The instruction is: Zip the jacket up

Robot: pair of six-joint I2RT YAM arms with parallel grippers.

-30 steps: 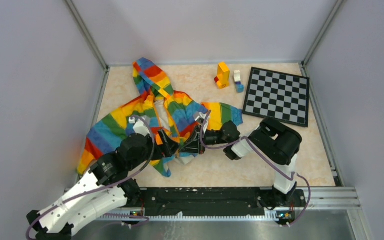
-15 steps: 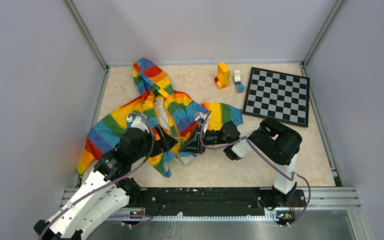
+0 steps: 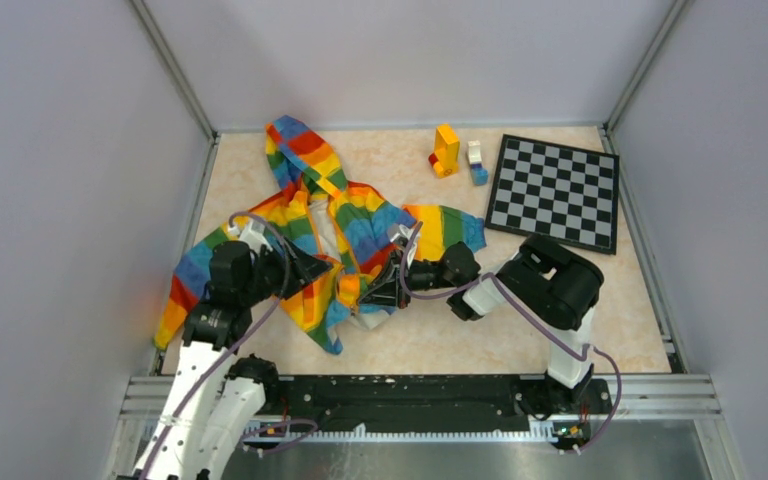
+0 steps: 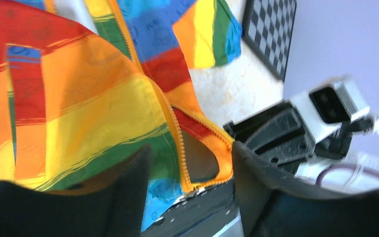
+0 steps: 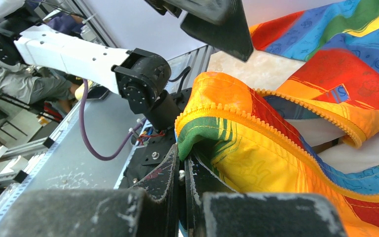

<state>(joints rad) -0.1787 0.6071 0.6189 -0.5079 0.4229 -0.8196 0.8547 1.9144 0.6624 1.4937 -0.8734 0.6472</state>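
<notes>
The rainbow-striped jacket (image 3: 360, 215) lies spread on the table, hood toward the back and front unzipped. My right gripper (image 3: 373, 292) is shut on the jacket's lower front edge; in the right wrist view (image 5: 183, 163) the fingers pinch green and orange fabric beside the orange zipper strip (image 5: 296, 143) and hold it raised. My left gripper (image 3: 308, 268) is open and empty over the left front panel. In the left wrist view (image 4: 190, 170) the two zipper halves (image 4: 177, 143) part into a gap between its spread fingers, without touching them.
A checkerboard (image 3: 555, 190) lies at the back right. Stacked toy blocks, orange (image 3: 446, 150) and white-blue (image 3: 476, 162), stand at the back centre. Grey walls enclose three sides; a black rail (image 3: 410, 395) runs along the near edge.
My left arm has swung back and to the left, drawing its open gripper back from the hem beside the right gripper. The right gripper has kept its hold and place.
</notes>
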